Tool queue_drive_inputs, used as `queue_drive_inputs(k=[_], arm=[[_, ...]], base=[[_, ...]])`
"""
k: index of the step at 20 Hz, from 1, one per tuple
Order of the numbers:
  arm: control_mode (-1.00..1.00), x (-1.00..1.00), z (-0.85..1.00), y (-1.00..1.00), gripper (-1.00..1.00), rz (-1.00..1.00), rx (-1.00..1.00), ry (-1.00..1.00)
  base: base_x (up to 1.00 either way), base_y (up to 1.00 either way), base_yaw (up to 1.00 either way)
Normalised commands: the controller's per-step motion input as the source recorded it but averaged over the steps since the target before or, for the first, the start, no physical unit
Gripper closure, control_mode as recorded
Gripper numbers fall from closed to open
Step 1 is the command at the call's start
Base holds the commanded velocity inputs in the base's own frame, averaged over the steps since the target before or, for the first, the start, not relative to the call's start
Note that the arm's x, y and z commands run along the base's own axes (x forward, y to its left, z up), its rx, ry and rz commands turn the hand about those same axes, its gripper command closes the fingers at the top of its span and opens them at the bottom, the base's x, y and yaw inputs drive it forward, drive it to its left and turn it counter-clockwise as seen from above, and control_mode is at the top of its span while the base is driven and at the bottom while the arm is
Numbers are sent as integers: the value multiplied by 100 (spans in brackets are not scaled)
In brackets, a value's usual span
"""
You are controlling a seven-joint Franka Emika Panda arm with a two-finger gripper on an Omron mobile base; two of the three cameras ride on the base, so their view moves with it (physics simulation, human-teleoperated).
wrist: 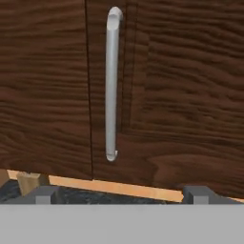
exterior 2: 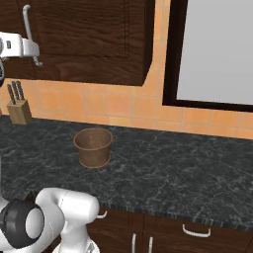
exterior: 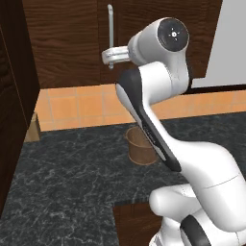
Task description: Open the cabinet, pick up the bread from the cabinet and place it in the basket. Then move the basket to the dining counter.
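The cabinet (wrist: pixel 181 95) is dark brown wood grain and its door is shut. Its long silver bar handle (wrist: pixel 112 86) hangs upright. My gripper (wrist: pixel 121 195) is open, fingertips (wrist: pixel 45 194) wide apart, facing the handle's lower end from a short way off. From the base, the gripper (exterior: pixel 108 56) is level with the handle (exterior: pixel 110 29), and it also appears as the gripper (exterior 2: pixel 35 53) by the handle (exterior 2: pixel 28 29). The brown basket (exterior 2: pixel 93 147) stands upright and empty on the black worktop below. My arm partly covers the basket (exterior: pixel 137 146). The bread is hidden; the dining counter is out of view.
A wooden knife block (exterior 2: pixel 20 111) stands at the worktop's back left, against the orange tiled wall (exterior 2: pixel 123 106). A dark-framed window (exterior 2: pixel 217 49) lies right of the cabinet. A tall dark side panel (exterior: pixel 14 96) bounds the left. Lower drawers with handles (exterior 2: pixel 195 231) sit under the black worktop (exterior 2: pixel 173 168).
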Motion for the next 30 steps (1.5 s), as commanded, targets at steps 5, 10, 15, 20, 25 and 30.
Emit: queue_drive_inputs(k=[5,10,15,20,25,30], arm=[[-100,39,26,19,-100,0,0,0],[-100,47,1,17,-100,0,-3,2],[-100,44,-5,1,-100,0,0,1],[-100,32,-20,-3,-100,0,0,-5],[-100,39,-16,13,-100,-3,0,-1],[-100,41,-5,7,-100,-3,0,0]], base=[[0,0,0],[0,0,0],[0,0,0],[0,0,0],[0,0,0],[0,0,0]])
